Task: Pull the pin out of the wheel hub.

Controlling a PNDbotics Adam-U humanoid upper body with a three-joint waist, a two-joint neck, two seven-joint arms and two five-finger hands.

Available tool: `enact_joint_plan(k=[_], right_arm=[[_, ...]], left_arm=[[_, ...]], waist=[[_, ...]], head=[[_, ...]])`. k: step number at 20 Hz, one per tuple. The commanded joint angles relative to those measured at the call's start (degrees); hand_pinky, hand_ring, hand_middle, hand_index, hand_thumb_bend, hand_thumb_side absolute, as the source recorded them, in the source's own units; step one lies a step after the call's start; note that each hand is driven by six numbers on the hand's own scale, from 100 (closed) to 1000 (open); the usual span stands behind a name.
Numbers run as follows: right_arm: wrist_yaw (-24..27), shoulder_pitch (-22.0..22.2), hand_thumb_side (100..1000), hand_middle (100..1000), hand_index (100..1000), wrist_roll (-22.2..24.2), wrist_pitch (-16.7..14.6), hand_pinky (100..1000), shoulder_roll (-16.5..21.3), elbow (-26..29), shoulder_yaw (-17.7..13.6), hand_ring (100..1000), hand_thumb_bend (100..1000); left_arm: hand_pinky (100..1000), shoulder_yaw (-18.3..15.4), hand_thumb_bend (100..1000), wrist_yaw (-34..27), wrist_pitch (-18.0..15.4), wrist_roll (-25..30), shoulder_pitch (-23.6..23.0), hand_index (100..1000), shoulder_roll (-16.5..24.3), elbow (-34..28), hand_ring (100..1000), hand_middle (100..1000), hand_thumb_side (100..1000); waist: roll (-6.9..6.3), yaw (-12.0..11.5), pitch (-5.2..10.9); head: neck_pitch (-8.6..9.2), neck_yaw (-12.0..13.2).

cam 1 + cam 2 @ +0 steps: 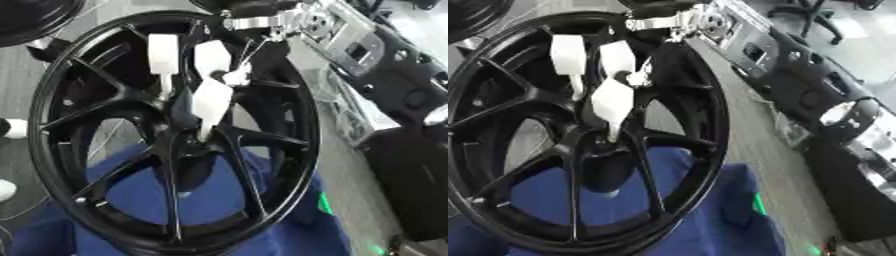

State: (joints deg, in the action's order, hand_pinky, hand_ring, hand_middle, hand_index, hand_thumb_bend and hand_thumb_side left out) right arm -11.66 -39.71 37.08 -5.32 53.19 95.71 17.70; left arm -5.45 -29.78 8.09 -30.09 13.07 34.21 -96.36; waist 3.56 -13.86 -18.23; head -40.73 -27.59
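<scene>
Wheel hub [187, 145] in the middle of 1 big black wheel [302, 150], low in the left half of both views. Wheel lying flat, face up, with thin black spokes going out from the hub to the rim. Under it, a blue cloth [262, 220], seen through the gaps between the spokes.

Pin not to be made out at the hub.

Right hand [212, 97] black and silver, reaching in from the upper right, inside the ring of the rim and in front of the spokes. Lowest white tip right at the hub, just above its middle. Cannot tell whether the hand is shut on anything there or open. A silver finger of the hand by the top of the rim, and a black arm going off to the upper right.

Left hand nowhere in either view.

Part of another black wheel [35, 20] in the top left corner, apart from the big 1. To the right, on grey floor, black and silver machine parts [833, 100], well apart from the hub. 2 small green lights [325, 204] low on the right, near the edge of the blue cloth.
</scene>
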Motion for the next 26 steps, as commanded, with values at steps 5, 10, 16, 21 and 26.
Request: enact_joint_plan(k=[5,10,16,21,26], right_arm=[[-1.2,-0.3,464,851,930,-0.3,0.0,996,1.1,-1.1,-1.0,881,193],[-0.4,-0.3,419,791,895,0.8,0.0,964,1.0,-1.4,-0.8,821,149],[4.0,-0.6,318,647,814,2.2,2.5,923,1.1,-0.9,-1.2,778,100],[7.1,-0.8,269,584,748,2.0,5.0,901,1.0,-1.0,-1.5,752,100],[8.4,-0.8,246,515,670,1.0,7.2,878,0.9,-1.2,-1.4,712,100]], left_arm=[[472,-0.4,100,0.2,0.3,0.2,0.2,674,1.1,-0.6,698,639,779],[473,-0.2,100,0.3,0.5,0.4,0.2,673,1.0,-0.5,698,639,780],[474,0.0,100,0.6,0.8,0.7,0.2,670,1.1,-0.4,699,639,779],[475,0.2,100,0.9,1.0,0.9,0.2,669,1.0,-0.2,700,640,777],[477,0.1,100,1.0,1.1,0.9,0.2,669,1.0,-0.2,701,640,776]], waist=[[-0.19,-0.1,0.58],[-0.22,-0.1,0.57],[-0.32,0.0,0.64],[-0.33,0.0,0.61],[-0.26,-0.1,0.52]], head=[[0.75,-0.3],[0.72,-0.3],[0.98,-0.4],[0.93,-0.7],[0.67,-1.1]])
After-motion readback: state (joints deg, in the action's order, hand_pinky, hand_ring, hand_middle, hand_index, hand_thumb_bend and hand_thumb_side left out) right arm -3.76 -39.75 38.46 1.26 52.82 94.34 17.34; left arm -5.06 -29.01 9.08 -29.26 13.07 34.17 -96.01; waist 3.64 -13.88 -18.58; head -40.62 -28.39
